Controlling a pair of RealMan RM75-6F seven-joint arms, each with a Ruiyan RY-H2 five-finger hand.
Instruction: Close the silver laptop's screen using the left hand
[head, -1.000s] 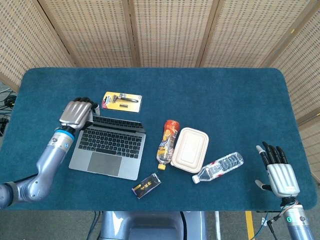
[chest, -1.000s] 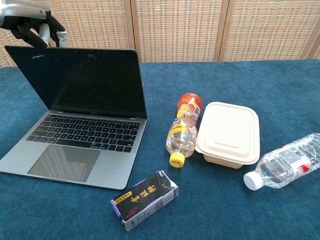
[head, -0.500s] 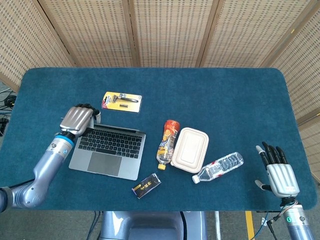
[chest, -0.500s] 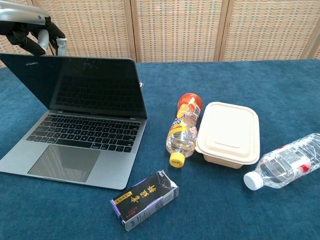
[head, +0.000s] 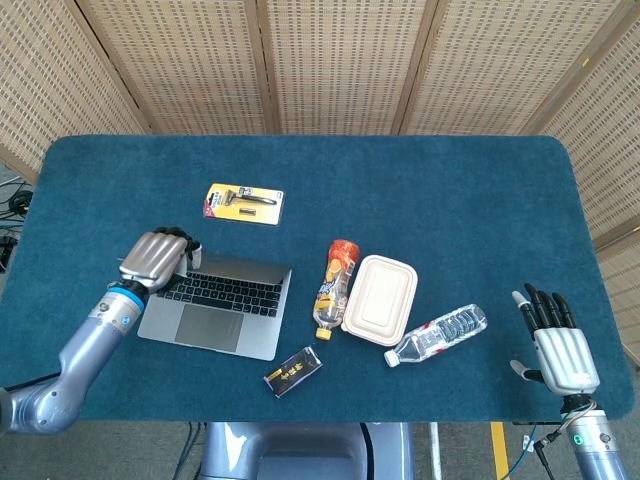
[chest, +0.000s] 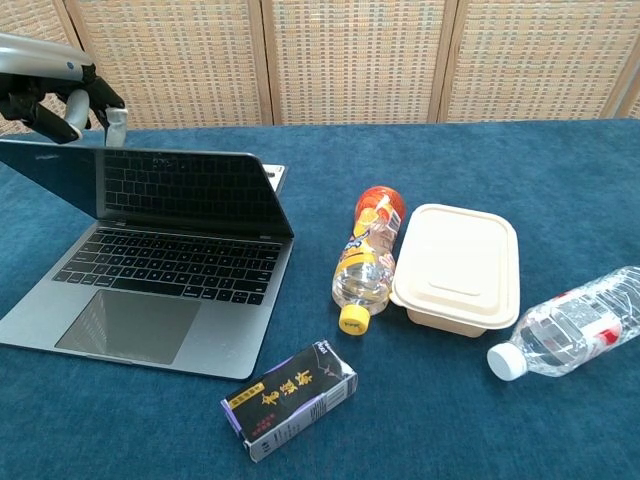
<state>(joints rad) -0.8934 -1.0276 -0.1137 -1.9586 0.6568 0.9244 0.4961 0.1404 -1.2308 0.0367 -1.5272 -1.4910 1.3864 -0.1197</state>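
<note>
The silver laptop (head: 215, 312) (chest: 160, 285) lies at the table's front left, its dark screen (chest: 170, 190) tilted well forward over the keyboard. My left hand (head: 155, 260) (chest: 55, 90) rests on the screen's top left edge, fingers curled over it from behind. My right hand (head: 555, 340) hovers at the table's front right corner with fingers spread, holding nothing; the chest view does not show it.
An orange-capped drink bottle (head: 333, 285) (chest: 368, 258) lies right of the laptop, beside a beige lunch box (head: 381, 299) (chest: 458, 265). A water bottle (head: 437, 334) (chest: 570, 335) lies further right. A dark small carton (head: 293, 371) (chest: 290, 398) sits in front. A razor pack (head: 244, 202) lies behind the laptop.
My left hand has moved forward and down with the screen's top edge. The screen has swung from nearly upright to leaning low over the keyboard. The right hand has not moved.
</note>
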